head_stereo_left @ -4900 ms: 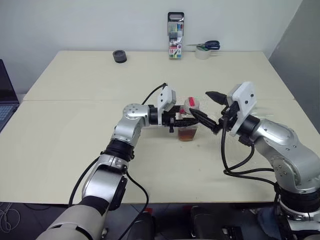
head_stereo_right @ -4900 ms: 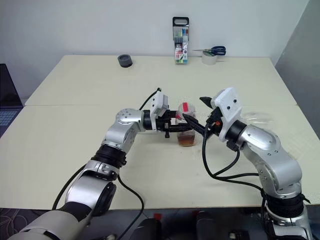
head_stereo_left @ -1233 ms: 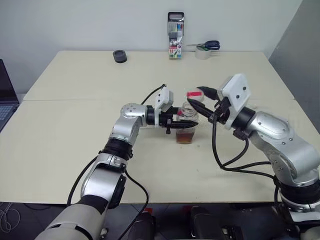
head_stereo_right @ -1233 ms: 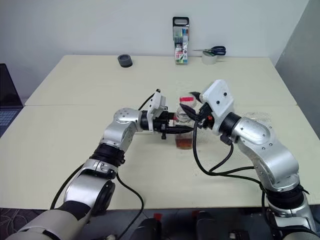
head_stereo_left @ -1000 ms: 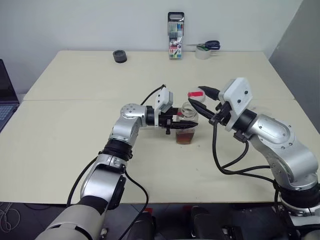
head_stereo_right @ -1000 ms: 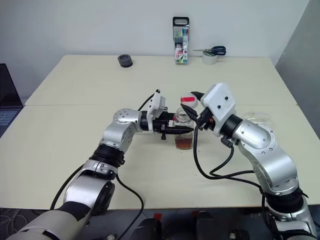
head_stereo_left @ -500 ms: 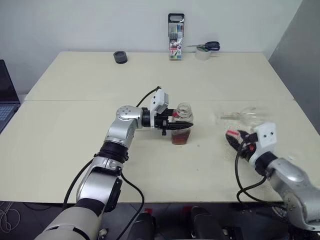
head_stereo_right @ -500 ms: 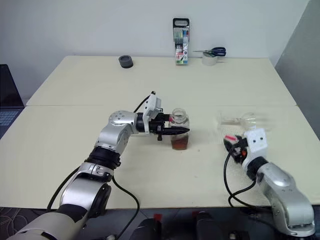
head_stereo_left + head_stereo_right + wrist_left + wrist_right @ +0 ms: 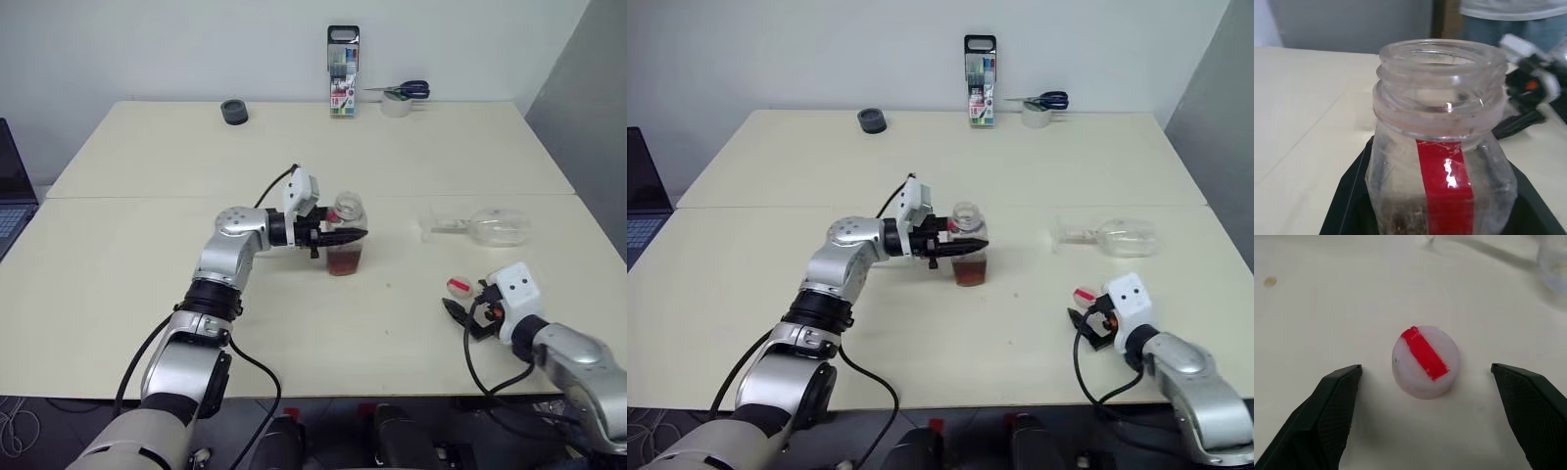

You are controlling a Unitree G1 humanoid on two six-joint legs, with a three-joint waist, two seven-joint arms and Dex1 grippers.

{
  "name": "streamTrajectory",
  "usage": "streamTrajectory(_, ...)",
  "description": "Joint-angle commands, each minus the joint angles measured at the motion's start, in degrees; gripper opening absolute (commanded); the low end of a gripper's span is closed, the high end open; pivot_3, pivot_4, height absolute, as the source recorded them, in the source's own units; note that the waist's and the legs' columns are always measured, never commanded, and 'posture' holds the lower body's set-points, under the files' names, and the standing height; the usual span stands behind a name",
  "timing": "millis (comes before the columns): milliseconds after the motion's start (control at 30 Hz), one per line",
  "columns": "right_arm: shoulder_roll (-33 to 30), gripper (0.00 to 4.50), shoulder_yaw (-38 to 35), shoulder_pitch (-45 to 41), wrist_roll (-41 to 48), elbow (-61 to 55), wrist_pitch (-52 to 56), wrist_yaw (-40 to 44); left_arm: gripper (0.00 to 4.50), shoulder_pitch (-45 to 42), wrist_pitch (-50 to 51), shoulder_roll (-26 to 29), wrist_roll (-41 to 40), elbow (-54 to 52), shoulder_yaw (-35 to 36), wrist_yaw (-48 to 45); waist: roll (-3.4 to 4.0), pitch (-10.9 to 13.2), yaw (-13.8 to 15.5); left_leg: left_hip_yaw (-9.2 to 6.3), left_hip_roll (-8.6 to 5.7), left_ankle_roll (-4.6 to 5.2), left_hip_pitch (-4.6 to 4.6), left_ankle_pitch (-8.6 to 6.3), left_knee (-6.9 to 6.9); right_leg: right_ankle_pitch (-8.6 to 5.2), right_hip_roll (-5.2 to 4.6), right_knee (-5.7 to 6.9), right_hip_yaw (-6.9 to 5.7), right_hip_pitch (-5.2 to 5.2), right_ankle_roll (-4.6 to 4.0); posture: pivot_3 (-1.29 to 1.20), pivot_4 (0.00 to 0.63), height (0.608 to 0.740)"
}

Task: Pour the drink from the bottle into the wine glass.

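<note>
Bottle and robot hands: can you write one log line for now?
left gripper: shut on bottle | right gripper: open | cap: on table | wine glass: lying sideways

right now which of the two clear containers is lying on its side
The wine glass, lying on the table with its stem sideways. The bottle stands upright, uncapped, in the left pincer.

In the left wrist view the bottle (image 9: 1442, 161) is cut by the lower edge, so its base and most of the drink (image 9: 1400, 223) cannot be seen. Behind it a person (image 9: 1508, 17) is cut at the top edge, and the right gripper (image 9: 1528, 88) is blurred. In the right wrist view the wine glass (image 9: 1553, 264) is cut by the edge.
</note>
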Motion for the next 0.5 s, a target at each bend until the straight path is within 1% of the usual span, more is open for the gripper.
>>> streamTrajectory(33,-1.24,4.5,-0.55,-5.53,8.07,-8.13,-0.49,7.77,1.79,0.64,3.55,2.94,-2.92,-5.12,5.2,4.63,0.0,0.0,-0.23,-0.02,0.04,0.0,0.02,0.0,-0.01,0.0,0.03,0.0,-0.01,0.0,0.0,0.0,0.15,0.74)
streamTrajectory(133,0.8,4.5,2.77,-13.92,12.59,-8.95,2.16,9.14,1.79,2.65,5.11,6.01,-2.68,-6.3,7.83,8.11,0.0,0.0,-0.45,-0.07,0.08,0.0,0.07,0.0,-0.05,0.0,0.07,0.01,-0.05,0.03,0.0,0.0,0.15,0.74)
streamTrajectory(200,3.15,4.5,6.56,-20.06,13.49,-7.65,3.18,9.29,1.79,3.83,4.62,7.91,-1.33,-6.05,9.49,12.18,-0.01,0.0,-0.38,-0.06,0.06,-0.01,0.09,0.0,-0.03,0.0,0.04,0.0,-0.05,0.04,0.0,0.0,0.15,0.74)
streamTrajectory(267,4.86,4.5,9.19,-23.91,13.64,-6.2,3.82,9.46,1.79,4.6,4.39,8.83,-0.79,-6.07,10.43,15.48,-0.01,0.0,-0.1,-0.08,0.03,-0.02,0.08,0.01,-0.02,0.0,-0.01,0.0,-0.05,0.04,0.0,0.0,0.15,0.74)
streamTrajectory(400,11.41,4.5,18.81,-34.49,9.44,1.8,2.08,9.56,1.79,7.71,5.28,9.61,-0.86,-7.48,14.33,24.0,-0.04,0.0,0.3,-0.14,-0.01,-0.22,-0.02,0.12,0.01,0.01,-0.12,-0.02,-0.11,-0.01,-0.01,0.0,0.15,0.74)
streamTrajectory(500,15.19,4.5,22.96,-39.26,6.29,6.96,0.59,9.52,1.78,8.92,4.74,8.87,-1.13,-8.35,16.02,28.02,-0.06,-0.01,0.43,-0.17,-0.01,-0.25,-0.05,0.13,0.04,0.01,-0.16,-0.03,-0.14,-0.03,-0.01,0.0,0.15,0.74)
